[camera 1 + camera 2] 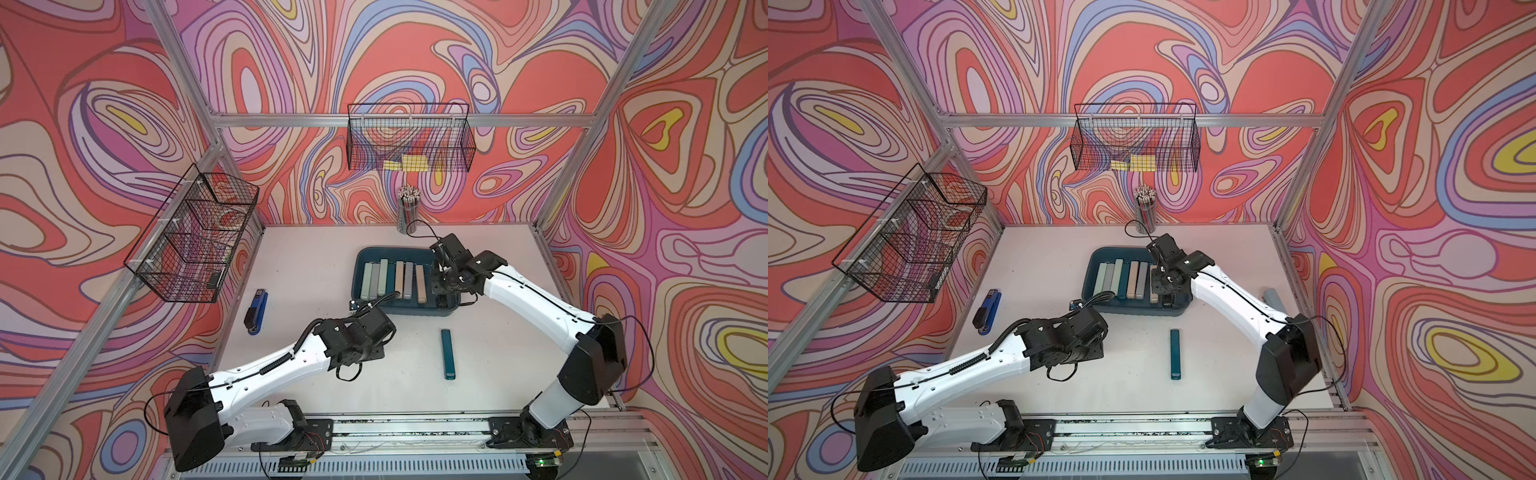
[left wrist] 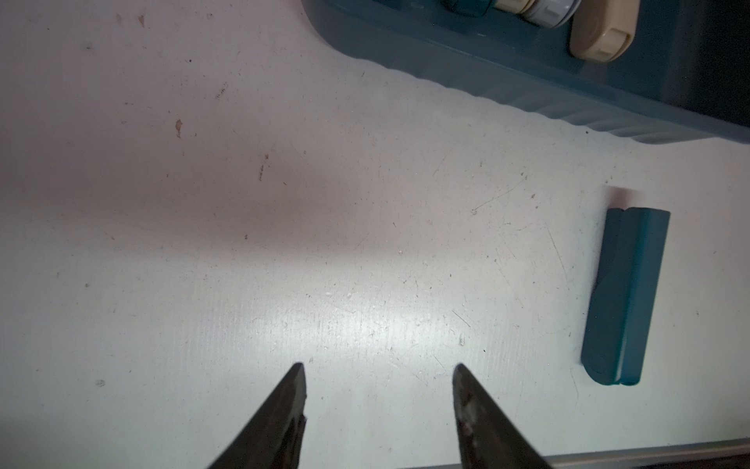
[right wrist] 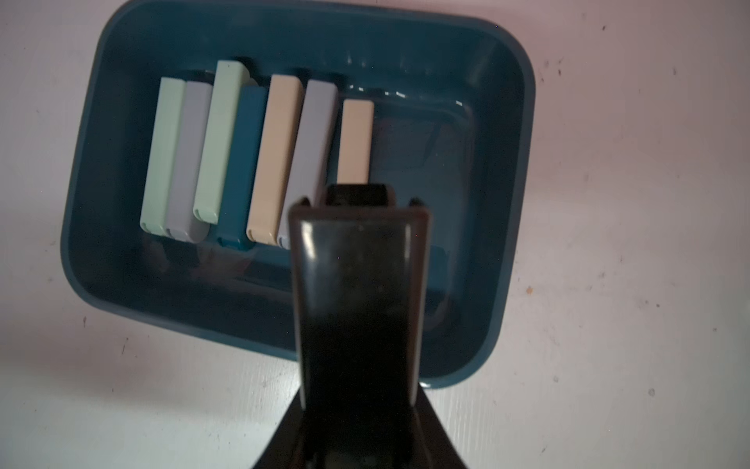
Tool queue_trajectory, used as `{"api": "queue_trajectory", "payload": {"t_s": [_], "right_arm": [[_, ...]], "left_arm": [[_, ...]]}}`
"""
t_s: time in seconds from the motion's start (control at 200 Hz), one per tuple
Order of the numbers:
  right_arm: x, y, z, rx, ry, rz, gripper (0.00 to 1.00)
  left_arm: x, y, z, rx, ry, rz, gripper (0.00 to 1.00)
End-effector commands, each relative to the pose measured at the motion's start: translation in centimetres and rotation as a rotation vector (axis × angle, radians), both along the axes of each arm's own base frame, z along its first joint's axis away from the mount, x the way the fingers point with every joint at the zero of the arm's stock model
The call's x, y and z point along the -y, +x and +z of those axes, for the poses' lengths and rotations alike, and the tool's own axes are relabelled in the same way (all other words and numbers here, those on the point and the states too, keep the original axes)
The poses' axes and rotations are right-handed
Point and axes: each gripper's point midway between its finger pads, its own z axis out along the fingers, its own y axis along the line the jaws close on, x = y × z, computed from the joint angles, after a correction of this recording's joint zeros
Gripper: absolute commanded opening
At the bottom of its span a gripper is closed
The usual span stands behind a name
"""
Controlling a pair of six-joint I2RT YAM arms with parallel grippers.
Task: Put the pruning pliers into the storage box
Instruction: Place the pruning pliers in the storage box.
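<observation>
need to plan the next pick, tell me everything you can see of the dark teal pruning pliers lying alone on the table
The dark teal pruning pliers are a slim, long rectangular bar of matte, plastic-looking material. A seam runs along its length and one end is rounded. It lies flat on the white table, closed, with its long axis pointing roughly toward the storage box, apart from the box on the robot's side. Only the table touches it.

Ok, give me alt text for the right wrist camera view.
The right gripper holds a black pruning pliers case over the dark teal storage box. Seven more cases, green, grey, teal and beige, lie side by side inside it.
</observation>
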Motion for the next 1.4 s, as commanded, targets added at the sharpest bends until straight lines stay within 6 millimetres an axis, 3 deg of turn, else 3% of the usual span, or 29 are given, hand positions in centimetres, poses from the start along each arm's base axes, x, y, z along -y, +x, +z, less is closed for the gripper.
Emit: {"api": "queue_trajectory", "payload": {"t_s": [0.0, 0.12, 0.26, 0.616, 0.801, 1.397], "right_arm": [[0.0, 3.0, -0.7, 0.023, -0.033, 0.013, 0.23], [0.6, 5.9, -3.5, -0.009, -0.06, -0.002, 0.23], [1.6, 7.9, -6.1, -0.021, -0.102, -0.026, 0.22], [1.6, 9.9, -10.5, -0.061, -0.088, -0.024, 0.22], [0.5, 10.2, -12.5, -0.102, -0.051, -0.004, 0.22], [-1.6, 11.4, -13.4, -0.137, 0.042, -0.015, 0.25]], "left_arm": [[-1.5, -0.4, 0.4, 0.003, 0.019, 0.029, 0.59], [-1.9, -0.8, 0.5, 0.007, 0.006, 0.038, 0.59], [-2.5, -1.0, 0.8, 0.016, 0.0, 0.049, 0.59], [-3.5, -1.6, 0.8, 0.026, -0.015, 0.073, 0.59], [-4.0, -1.8, 0.8, 0.033, -0.014, 0.085, 0.59], [-3.4, -1.7, -0.1, 0.01, -0.002, 0.072, 0.59]]}}
